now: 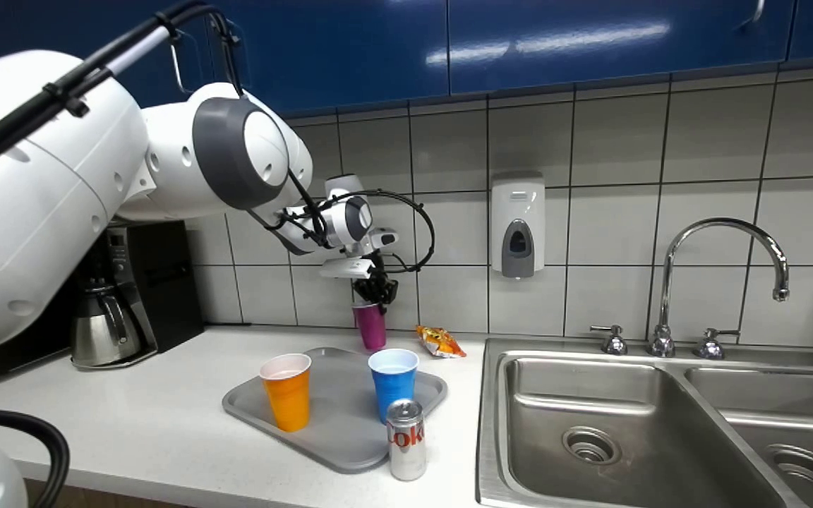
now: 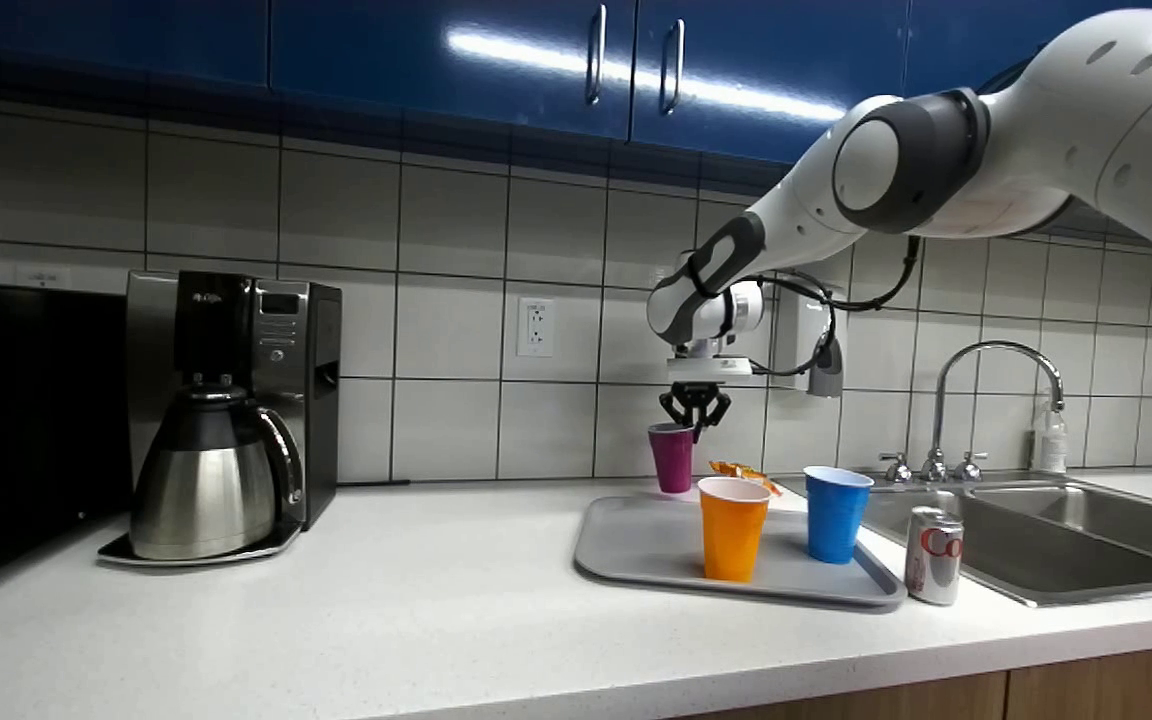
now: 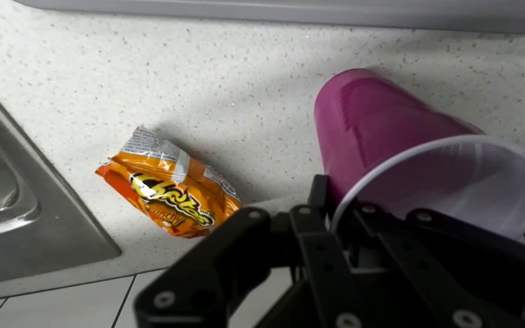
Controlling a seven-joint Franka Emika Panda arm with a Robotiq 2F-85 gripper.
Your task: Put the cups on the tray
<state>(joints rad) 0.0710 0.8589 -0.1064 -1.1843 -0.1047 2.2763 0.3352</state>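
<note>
With the black gripper [image 2: 696, 433] drawn narrow, pinches the side of the magenta cup [image 3: 372, 123], glossy outside, white inside, mouth up. Holds it between the grey tray [image 2: 636, 542] and the tiled wall [image 2: 448, 330], near an orange snack bag [image 3: 176, 191], with the orange cup [image 1: 288, 395] and the blue cup [image 1: 393, 384] upright on the tray and a silver can [image 1: 406, 444] just beside its edge.

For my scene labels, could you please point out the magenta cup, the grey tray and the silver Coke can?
Magenta cup [image 3: 392, 130]: wrist view, on its outer wall.
Grey tray [image 1: 339, 403]: in an exterior view, on its bare middle.
Silver Coke can [image 2: 934, 558]: in an exterior view, on its printed side.
</note>
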